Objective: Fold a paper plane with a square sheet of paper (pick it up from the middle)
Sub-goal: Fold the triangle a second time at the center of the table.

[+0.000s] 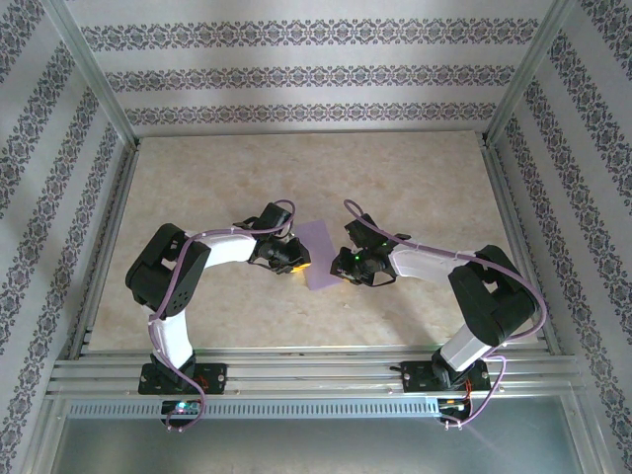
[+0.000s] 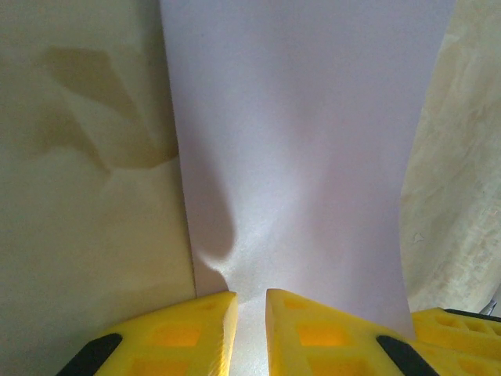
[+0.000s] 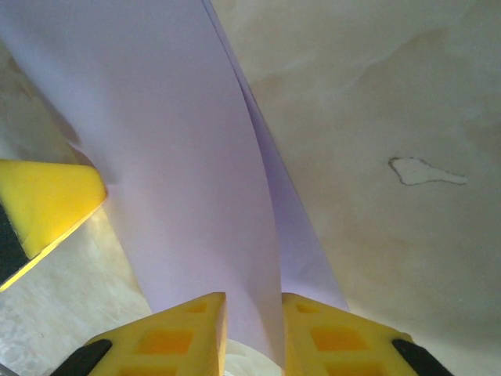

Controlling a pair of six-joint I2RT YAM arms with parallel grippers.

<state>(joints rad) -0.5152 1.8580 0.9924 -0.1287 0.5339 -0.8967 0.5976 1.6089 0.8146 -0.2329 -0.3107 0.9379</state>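
Left wrist view: the left gripper [image 2: 251, 305] has its jaws closed on the near edge of the square sheet of paper [image 2: 297, 141], which puckers there. The right gripper [image 3: 254, 313] has the curled sheet between its jaws; maybe it squeezes, I cannot tell. From above, the sheet sits mid-frame, with bare table [image 1: 415, 178] along its upper and lower edges.

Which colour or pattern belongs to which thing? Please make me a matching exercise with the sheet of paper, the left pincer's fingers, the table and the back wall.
Things:
1. sheet of paper
2. left pincer's fingers
3. table
4. back wall

Colours or patterns:
a. bright yellow
b. pale with bands of dark ornament
c. pale lavender
d. beige, marbled

Pairs: 1-c, 2-a, 3-d, 4-b.
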